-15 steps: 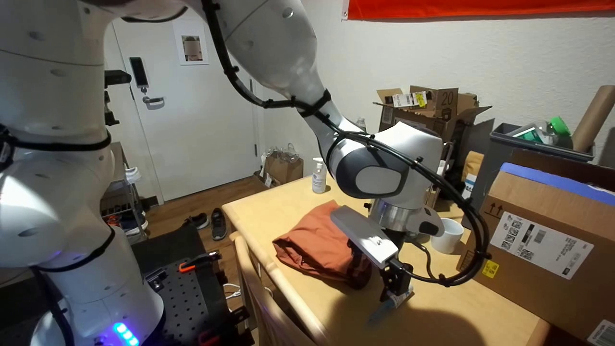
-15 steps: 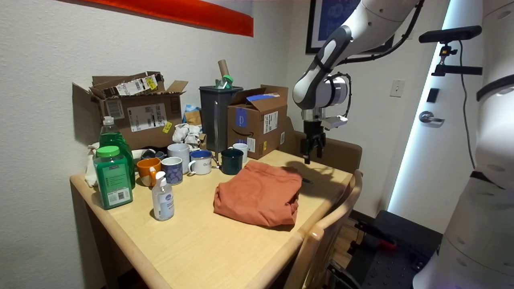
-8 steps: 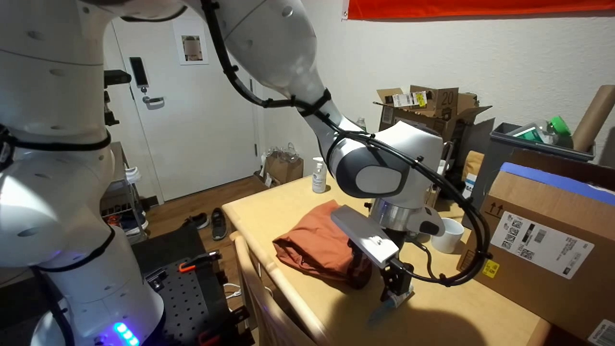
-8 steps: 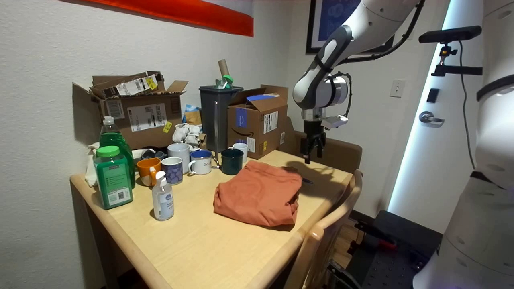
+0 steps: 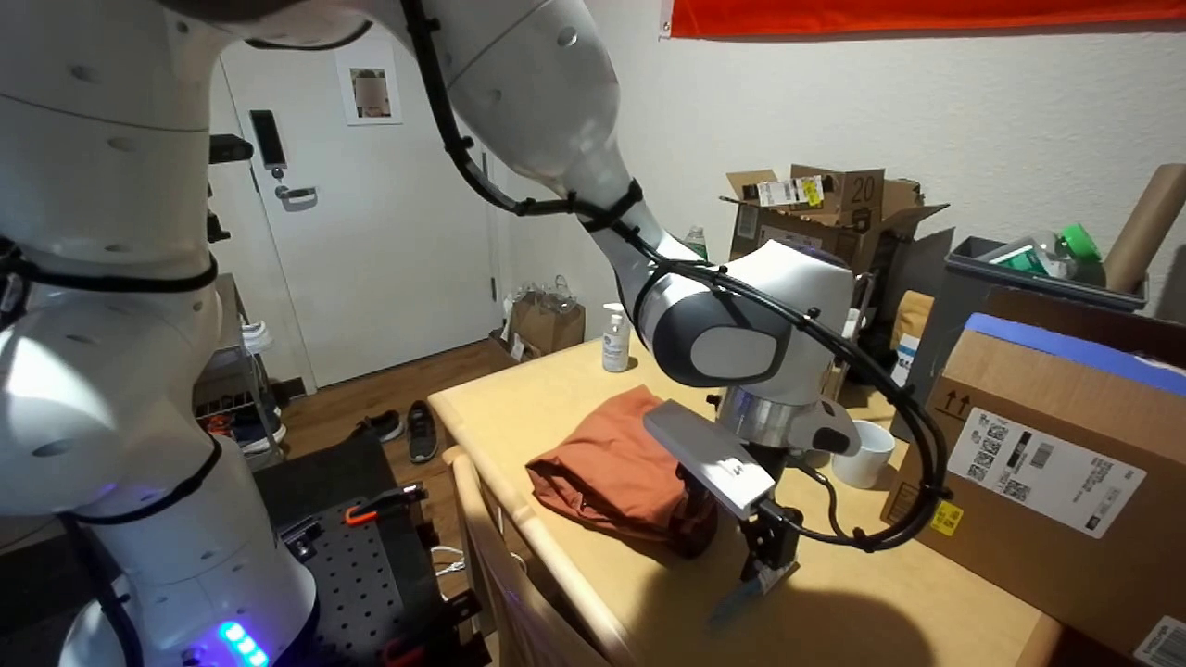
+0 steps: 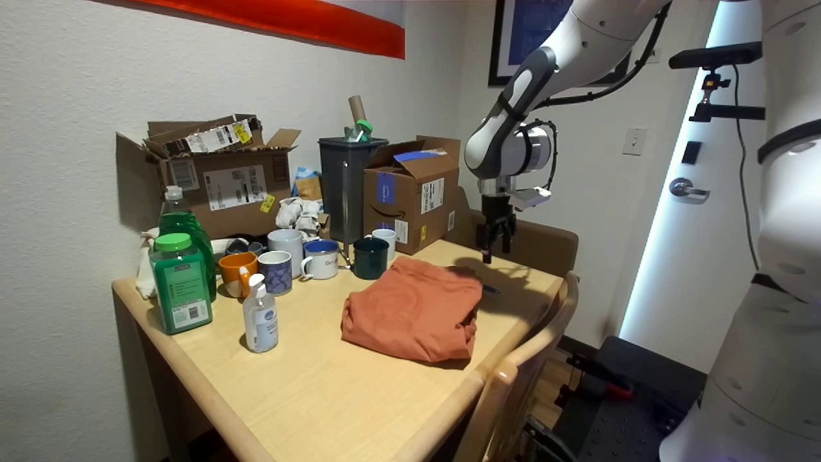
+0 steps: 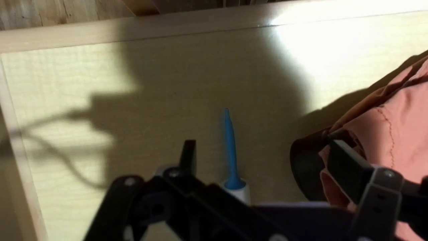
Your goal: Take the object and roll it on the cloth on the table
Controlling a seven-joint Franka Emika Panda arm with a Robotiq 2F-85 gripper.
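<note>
The object, a slim blue handle [image 7: 231, 147] with a white roller end [image 7: 243, 194], lies flat on the light wooden table [image 6: 308, 391], partly under the gripper's shadow. Its white end is partly hidden by the gripper in the wrist view. In both exterior views the blue part [image 5: 737, 602] [image 6: 491, 290] shows beside the cloth. The rust-orange cloth [image 6: 414, 311] [image 5: 602, 472] rests folded in a heap, its edge [image 7: 401, 124] at the right of the wrist view. My gripper [image 7: 264, 154] [image 6: 497, 253] hangs above the object, jaws wide apart, holding nothing.
A large cardboard box [image 5: 1047, 472] and a white mug [image 5: 862, 456] stand at the table's side. Several mugs, including a dark green one [image 6: 370, 258], line the back. A pump bottle [image 6: 262, 324] stands before them. A wooden chair [image 6: 535, 350] touches the near edge.
The arm has shifted slightly away from its base and a little lower. The gripper stays wide apart; the object and cloth have not moved.
</note>
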